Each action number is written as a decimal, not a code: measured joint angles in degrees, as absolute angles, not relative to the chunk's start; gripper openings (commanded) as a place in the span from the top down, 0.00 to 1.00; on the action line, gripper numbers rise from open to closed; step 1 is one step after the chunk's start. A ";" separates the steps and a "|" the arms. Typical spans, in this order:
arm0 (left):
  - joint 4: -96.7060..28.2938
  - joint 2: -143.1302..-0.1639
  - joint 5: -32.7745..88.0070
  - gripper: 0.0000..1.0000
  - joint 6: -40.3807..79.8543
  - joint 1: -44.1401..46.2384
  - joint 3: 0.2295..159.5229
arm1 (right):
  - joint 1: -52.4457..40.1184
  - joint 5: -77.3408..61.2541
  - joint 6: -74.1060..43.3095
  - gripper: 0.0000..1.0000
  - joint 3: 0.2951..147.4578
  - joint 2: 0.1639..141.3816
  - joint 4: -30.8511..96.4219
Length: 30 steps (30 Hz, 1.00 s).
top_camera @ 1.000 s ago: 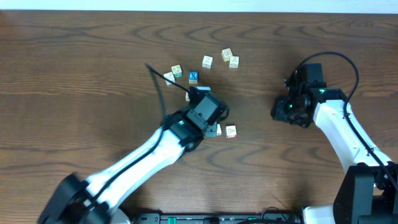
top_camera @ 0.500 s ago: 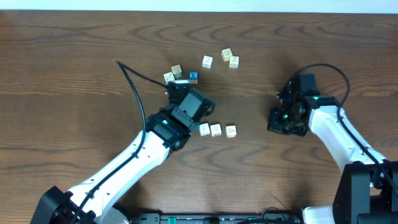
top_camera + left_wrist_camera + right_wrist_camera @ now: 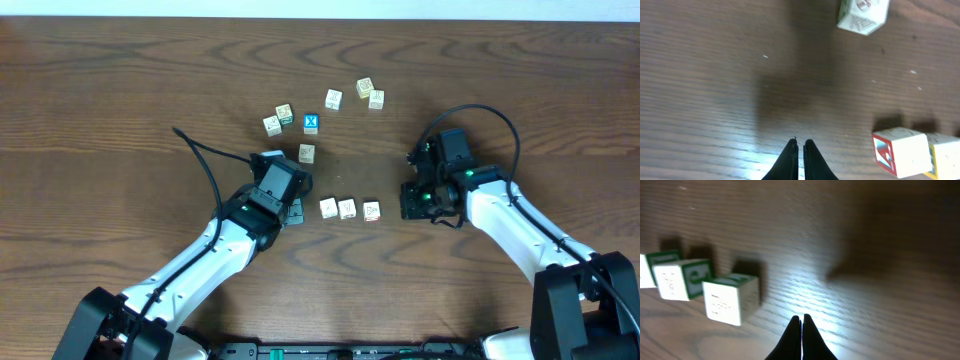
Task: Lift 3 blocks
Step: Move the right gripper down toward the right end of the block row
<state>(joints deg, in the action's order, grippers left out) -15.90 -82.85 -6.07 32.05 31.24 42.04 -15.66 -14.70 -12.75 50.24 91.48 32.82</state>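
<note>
Where the 3 blocks point(image 3: 347, 209) sit: flat on the table point(image 3: 120, 90), in a short side-by-side row near centre, betw. the two grippers; none off the wood.
Row detail: left-end block point(image 3: 328, 208) and mid block point(image 3: 347, 209) just beside each other; right-end block point(image 3: 371, 211) a slim gap further along.
Left gripper point(image 3: 295, 212): fingers pressed together, nothing betw. them; sits just left of the row, near the left-end block.
Left wrist view: shut tips point(image 3: 800, 149) over bare wood; left-end block point(image 3: 900, 152) off to the right w/ a reddish printed face, clearly apart from the tips; mid block point(image 3: 946, 156) cut by frame edge.
Right gripper point(image 3: 408, 198): also closed tight and empty, on the row's other side, near the right-end block.
Right wrist view: shut tips point(image 3: 801, 325) over lit wood; right-end block point(image 3: 731, 300) to the left, not touching; mid block point(image 3: 682, 279) and left-end block point(image 3: 647, 270) lined up behind it, green-printed faces showing.
Lone cube point(image 3: 306, 153): by itself betw. the row and the far cluster, close to the left arm's wrist; in left wrist view at top point(image 3: 862, 15), greenish print.
Far cluster: blue X cube point(image 3: 311, 123) w/ two cream cubes to its left, three more to its right, all well apart from the row.
</note>
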 measured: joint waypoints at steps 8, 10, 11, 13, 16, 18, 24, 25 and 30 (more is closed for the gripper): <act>-14.70 -84.49 -0.99 0.92 31.09 30.81 41.67 | -20.32 -14.90 -14.02 0.99 50.24 92.66 31.51; -14.31 -85.58 0.14 0.92 31.05 30.81 41.67 | -21.52 -14.98 -14.50 0.99 50.22 93.49 30.85; -14.04 -86.08 0.62 0.92 31.05 30.81 41.67 | -21.96 -15.00 -14.83 0.99 50.22 93.91 30.48; -13.54 -87.22 1.50 0.92 31.05 30.81 41.65 | -22.50 -15.00 -15.49 0.99 50.22 94.72 29.95; -12.99 -88.64 2.87 0.92 31.05 30.81 41.65 | -22.68 -15.00 -16.49 0.99 50.22 96.57 29.17; -12.78 -89.21 3.77 0.92 31.05 30.81 41.65 | -22.68 -15.03 -16.99 0.99 50.22 98.10 28.69; -11.79 -89.41 5.06 0.92 31.05 30.81 41.65 | -22.68 -17.17 -17.61 0.99 50.24 99.61 26.22; -11.70 -89.41 5.19 0.92 31.05 30.81 41.65 | -22.68 -17.39 -17.61 0.99 50.24 99.70 25.93; -10.39 -89.43 6.48 0.91 31.05 30.81 41.65 | -22.68 -18.41 -17.61 0.98 50.24 100.12 23.83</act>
